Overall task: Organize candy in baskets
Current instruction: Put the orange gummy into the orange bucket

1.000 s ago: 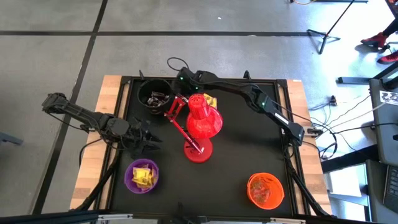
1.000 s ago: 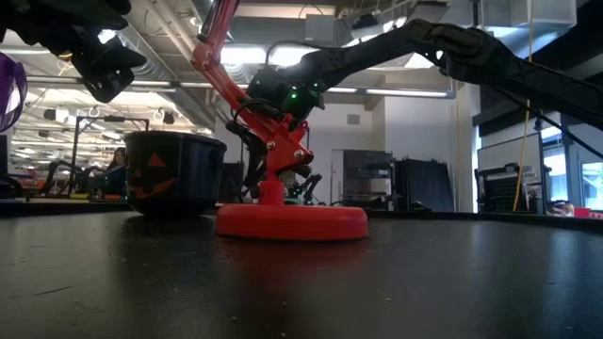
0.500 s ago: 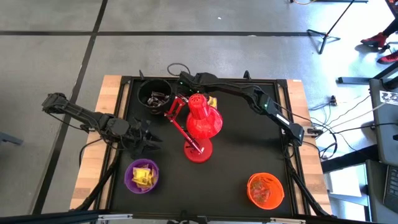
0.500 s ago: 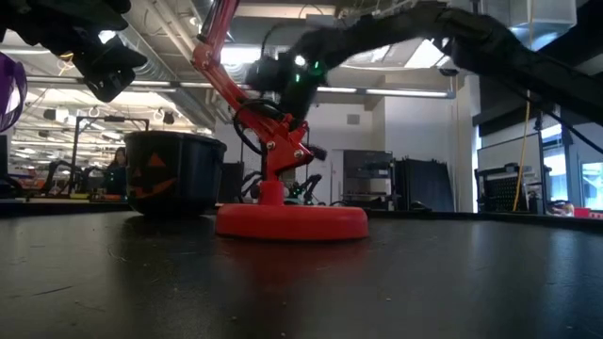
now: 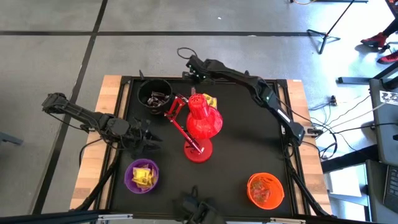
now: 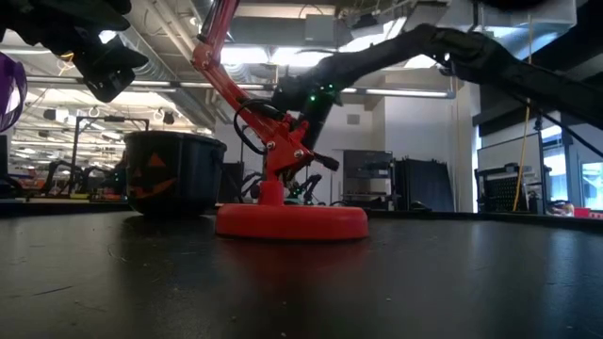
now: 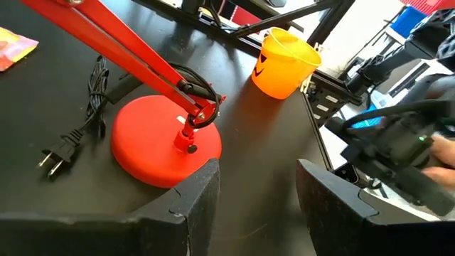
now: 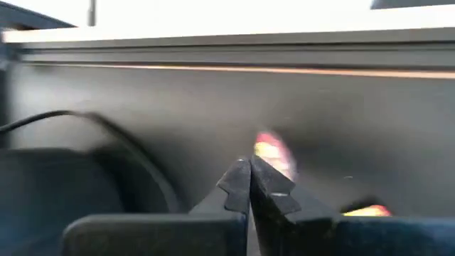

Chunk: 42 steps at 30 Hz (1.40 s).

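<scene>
Three baskets stand on the black table: a black one at the far left with dark candy inside, a purple one at the near left with yellow candy, and an orange one at the near right. Loose yellow candy lies by the red lamp's head. My right gripper hangs shut over the table's far edge, right of the black basket, with nothing between its fingers; a blurred candy shows on the table beyond them. My left gripper waits open at the left, above the table.
A red desk lamp stands mid-table on its round base, its arm slanting toward the black basket. Its black cord and plug lie by the base. A loose wrapper lies farther off. Bare table lies between lamp and orange basket.
My right gripper has moved from beside the black basket and lamp arm toward the table's far edge and a little to the right, rising slightly and turning at the wrist, its fingers shut throughout. The baskets, the lamp and the candy have kept their places.
</scene>
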### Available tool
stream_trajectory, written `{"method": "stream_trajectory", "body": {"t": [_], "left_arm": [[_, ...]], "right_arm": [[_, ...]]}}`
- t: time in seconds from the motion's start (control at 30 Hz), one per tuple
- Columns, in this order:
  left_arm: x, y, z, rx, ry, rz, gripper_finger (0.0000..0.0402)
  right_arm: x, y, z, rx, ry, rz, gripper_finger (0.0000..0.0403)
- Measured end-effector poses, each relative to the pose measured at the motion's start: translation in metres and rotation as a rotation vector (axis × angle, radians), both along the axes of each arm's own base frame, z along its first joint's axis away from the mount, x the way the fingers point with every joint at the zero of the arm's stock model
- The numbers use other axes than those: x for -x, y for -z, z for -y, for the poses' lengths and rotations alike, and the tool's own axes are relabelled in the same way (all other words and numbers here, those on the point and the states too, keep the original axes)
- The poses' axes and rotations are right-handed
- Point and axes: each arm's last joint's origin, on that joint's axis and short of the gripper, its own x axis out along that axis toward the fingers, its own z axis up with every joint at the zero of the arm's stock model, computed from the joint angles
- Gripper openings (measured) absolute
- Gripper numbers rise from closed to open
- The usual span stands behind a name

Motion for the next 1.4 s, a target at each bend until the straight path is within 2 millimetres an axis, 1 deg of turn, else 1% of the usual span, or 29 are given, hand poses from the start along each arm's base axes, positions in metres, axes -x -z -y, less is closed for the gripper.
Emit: {"method": "stream_trajectory", "body": {"t": [0.07, 0.17, 0.37, 0.43, 0.5, 0.57, 0.73, 1.0, 1.17, 1.3, 1.4], "left_arm": [[0.000, 0.000, 0.000, -0.011, -0.008, 0.002, 0.0174], [0.000, 0.000, -0.001, -0.027, -0.015, 0.005, 0.0174], [0.000, 0.000, -0.001, -0.036, -0.028, 0.007, 0.0174], [0.000, 0.000, -0.001, -0.035, -0.028, 0.007, 0.0174], [0.000, 0.000, -0.001, -0.035, -0.028, 0.007, 0.0174], [0.000, 0.000, -0.001, -0.035, -0.028, 0.007, 0.0174], [0.000, 0.000, -0.001, -0.031, -0.028, 0.006, 0.0174], [0.000, 0.000, -0.001, -0.027, -0.020, 0.005, 0.0174], [0.000, 0.000, -0.001, -0.022, -0.009, 0.003, 0.0174], [0.000, 0.000, 0.000, -0.020, -0.007, 0.003, 0.0174], [0.000, 0.000, 0.000, -0.018, -0.002, 0.002, 0.0174]], "right_arm": [[0.003, 0.003, 0.007, -0.013, -0.002, 0.003, 0.0008], [0.001, 0.005, 0.011, -0.037, -0.025, 0.052, 0.0008], [-0.008, 0.005, 0.001, -0.082, -0.078, 0.106, 0.0008], [-0.014, 0.013, -0.002, -0.090, -0.083, 0.119, 0.0008], [-0.017, 0.026, -0.002, -0.120, -0.093, 0.115, 0.0008], [-0.018, 0.033, -0.004, -0.145, -0.096, 0.102, 0.0006], [-0.015, 0.026, 0.003, -0.180, -0.085, 0.150, 0.0001], [-0.003, 0.031, 0.021, -0.338, -0.026, 0.204, 0.0002], [0.003, 0.036, 0.033, -0.437, -0.024, 0.249, 0.0003], [0.002, 0.035, 0.035, -0.450, -0.043, 0.281, 0.0003], [-0.007, 0.030, 0.032, -0.424, -0.095, 0.358, 0.0003]]}}
